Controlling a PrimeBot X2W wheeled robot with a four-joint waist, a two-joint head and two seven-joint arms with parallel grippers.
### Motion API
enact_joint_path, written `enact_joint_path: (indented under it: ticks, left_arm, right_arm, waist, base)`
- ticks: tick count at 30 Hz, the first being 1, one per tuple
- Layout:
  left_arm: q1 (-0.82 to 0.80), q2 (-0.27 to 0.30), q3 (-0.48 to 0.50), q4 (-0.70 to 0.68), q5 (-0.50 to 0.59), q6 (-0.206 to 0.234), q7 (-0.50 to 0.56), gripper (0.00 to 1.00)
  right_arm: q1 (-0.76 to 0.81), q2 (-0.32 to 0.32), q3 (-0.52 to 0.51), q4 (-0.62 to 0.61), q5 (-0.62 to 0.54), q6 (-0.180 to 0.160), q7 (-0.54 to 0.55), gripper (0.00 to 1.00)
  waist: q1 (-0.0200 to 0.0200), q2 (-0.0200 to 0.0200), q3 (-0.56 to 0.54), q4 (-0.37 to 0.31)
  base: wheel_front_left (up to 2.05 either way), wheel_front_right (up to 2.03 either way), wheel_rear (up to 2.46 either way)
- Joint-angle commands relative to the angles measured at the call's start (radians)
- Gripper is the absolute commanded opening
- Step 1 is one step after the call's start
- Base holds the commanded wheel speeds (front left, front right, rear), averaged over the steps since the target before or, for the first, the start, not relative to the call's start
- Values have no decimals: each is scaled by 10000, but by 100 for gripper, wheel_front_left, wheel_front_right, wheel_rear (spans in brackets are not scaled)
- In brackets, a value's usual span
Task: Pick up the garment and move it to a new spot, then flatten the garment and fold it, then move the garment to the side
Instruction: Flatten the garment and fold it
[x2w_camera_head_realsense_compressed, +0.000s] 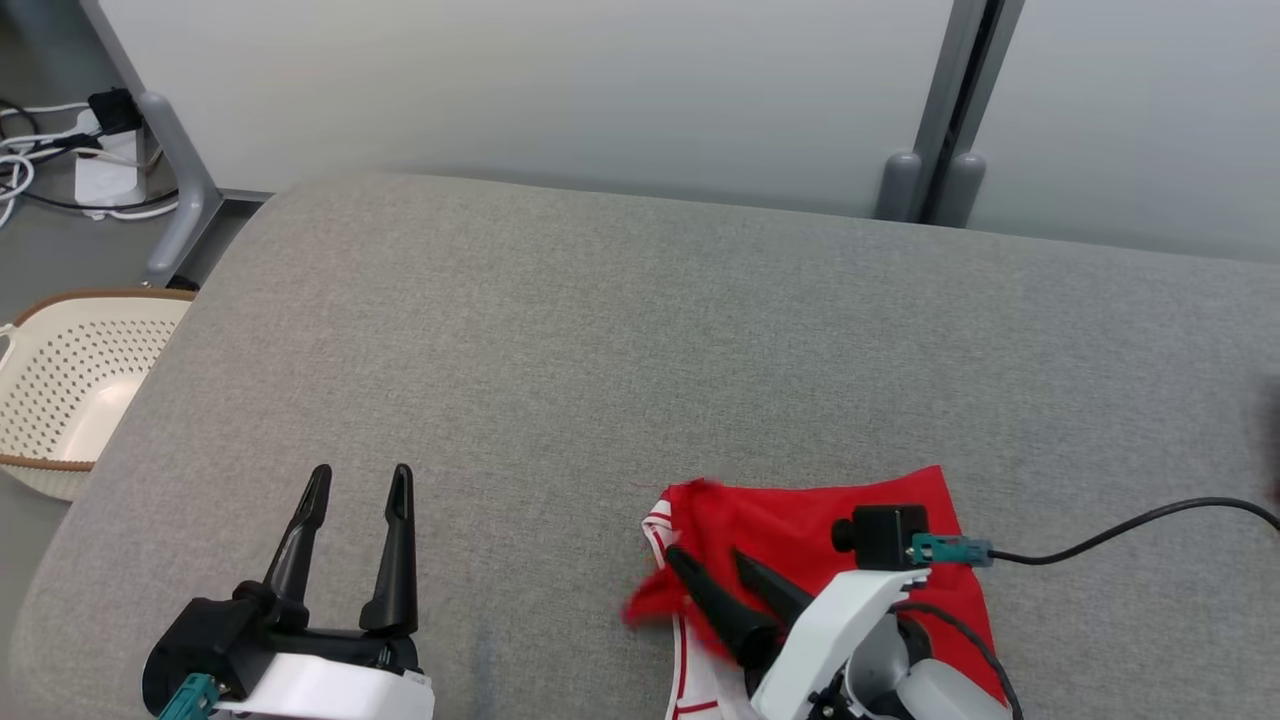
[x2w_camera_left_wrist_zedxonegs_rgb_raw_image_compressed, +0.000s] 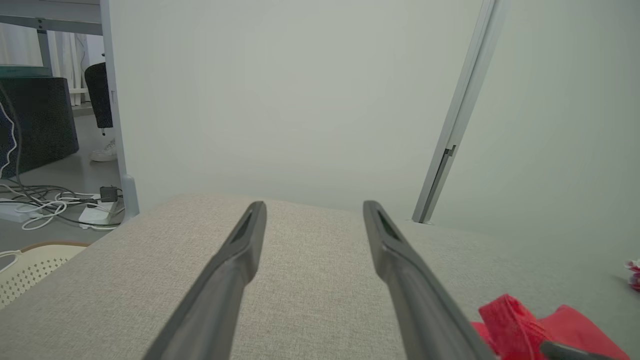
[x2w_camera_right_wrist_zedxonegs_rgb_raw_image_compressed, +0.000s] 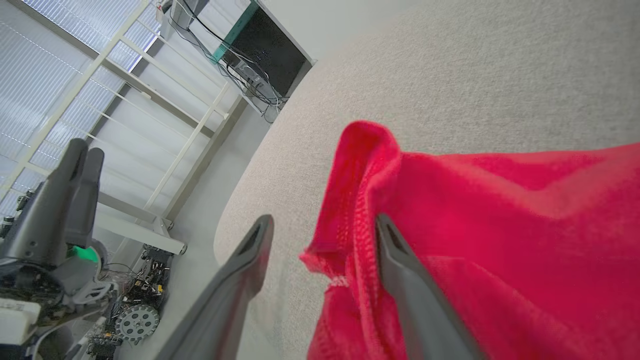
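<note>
The garment (x2w_camera_head_realsense_compressed: 790, 540) is red cloth with white striped trim, lying bunched on the grey cushion (x2w_camera_head_realsense_compressed: 640, 350) at the lower right of the head view. Over its left part sits my right gripper (x2w_camera_head_realsense_compressed: 705, 555), its two dark fingers spread apart. In the right wrist view those fingers are open (x2w_camera_right_wrist_zedxonegs_rgb_raw_image_compressed: 320, 225), and a raised red hem of the garment (x2w_camera_right_wrist_zedxonegs_rgb_raw_image_compressed: 360, 200) stands between them, loose from the pads. At the lower left, my left gripper (x2w_camera_head_realsense_compressed: 358, 485) is open above bare cushion, well left of the cloth. The left wrist view has its open fingers (x2w_camera_left_wrist_zedxonegs_rgb_raw_image_compressed: 312, 210) and a red fold (x2w_camera_left_wrist_zedxonegs_rgb_raw_image_compressed: 515, 320) at lower right.
A cream perforated basket (x2w_camera_head_realsense_compressed: 70, 380) stands on the floor off the cushion's left edge. Cables and a power strip (x2w_camera_head_realsense_compressed: 100, 150) lie on the floor at the far left. Behind the cushion are a pale wall and grey posts (x2w_camera_head_realsense_compressed: 940, 180). A black cable (x2w_camera_head_realsense_compressed: 1130, 530) trails from my right wrist.
</note>
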Motion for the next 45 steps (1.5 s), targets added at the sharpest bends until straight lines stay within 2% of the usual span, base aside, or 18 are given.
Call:
enact_joint_path:
  ticks: [1,5,9,15,20,22,27,32,39,45]
  left_arm:
    - [-76,27,57,6,43,9,-46,100]
    - [7,27,114,-10,31,17,-46,100]
    - [62,29,196,-68,36,50,-46,100]
    - [160,29,388,-279,51,87,-46,100]
    - [260,26,513,-438,-7,159,-46,100]
    - [264,27,538,-462,-18,175,-46,100]
    - [294,25,751,-575,12,255,-46,100]
    - [292,28,913,-563,146,323,-46,100]
    - [515,27,957,-324,211,348,-46,100]
    - [599,26,945,-341,313,340,-46,100]
  right_arm:
    - [-116,-11,134,-180,251,2,-83,100]
    - [-214,-384,462,-869,652,2,-104,100]
    - [-197,-981,69,-1864,1038,2,-522,100]
    - [-1,-2212,-1488,-2698,665,2,-1625,100]
    - [294,-2942,-2831,-2694,-427,2,-2452,100]
    - [373,-2969,-3054,-2696,-675,2,-2563,100]
    - [881,-2861,-4219,-2704,-2161,2,-2903,100]
    - [1506,-2287,-5041,-2490,-3956,2,-3022,100]
    - [2123,-1440,-5471,-2241,-5330,2,-3056,100]
    - [2269,-1300,-5522,-2313,-5898,2,-3059,100]
  waist:
    - [0,0,-68,-98]
    - [0,0,-134,-315]
    - [0,0,-168,-543]
    - [0,0,-226,-880]
    - [0,0,-307,-1078]
    - [0,0,-321,-1112]
    - [0,0,-318,-1265]
    - [0,0,-311,-1368]
    - [0,0,-467,-1560]
    - [0,0,-580,-1678]
  base:
    - [0,0,0]
    - [0,0,0]
    - [0,0,0]
    - [0,0,0]
    - [0,0,0]
    - [0,0,0]
    - [0,0,0]
    - [0,0,0]
    - [0,0,0]
    - [0,0,0]
